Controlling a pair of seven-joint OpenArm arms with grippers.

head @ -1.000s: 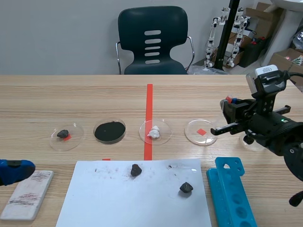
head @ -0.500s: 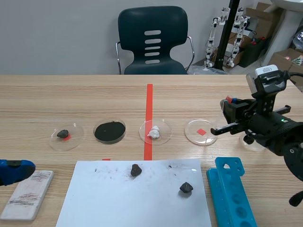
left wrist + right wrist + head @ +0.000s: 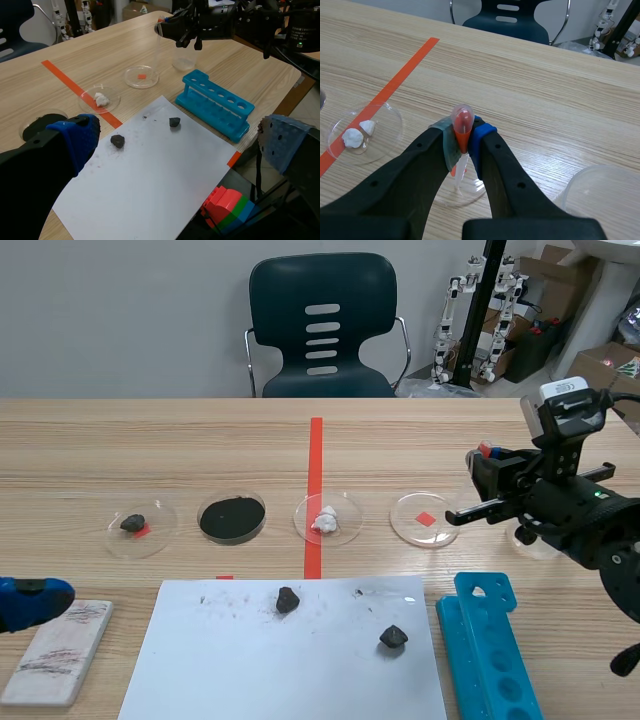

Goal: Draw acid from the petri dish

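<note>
My right gripper (image 3: 462, 136) is shut on a dropper (image 3: 461, 130) with a red bulb, whose clear tip points down into a clear petri dish (image 3: 465, 190) beneath the fingers. In the scene view that same gripper (image 3: 484, 462) hangs just right of the petri dish (image 3: 425, 518), which sits over a red mark. At the table's left edge my left gripper (image 3: 30, 598) shows only a blue pad. The left wrist view has its fingers (image 3: 75, 140) wide apart, open, with nothing between them, over the white paper (image 3: 150, 175).
Three more dishes lie in a row: white lumps (image 3: 327, 518), black powder (image 3: 232, 517), a dark stone (image 3: 134, 524). Two dark stones (image 3: 288, 599) rest on the white paper (image 3: 285, 660). A blue tube rack (image 3: 492, 650), a clear beaker (image 3: 600, 200) and a streak plate (image 3: 58, 650) stand nearby.
</note>
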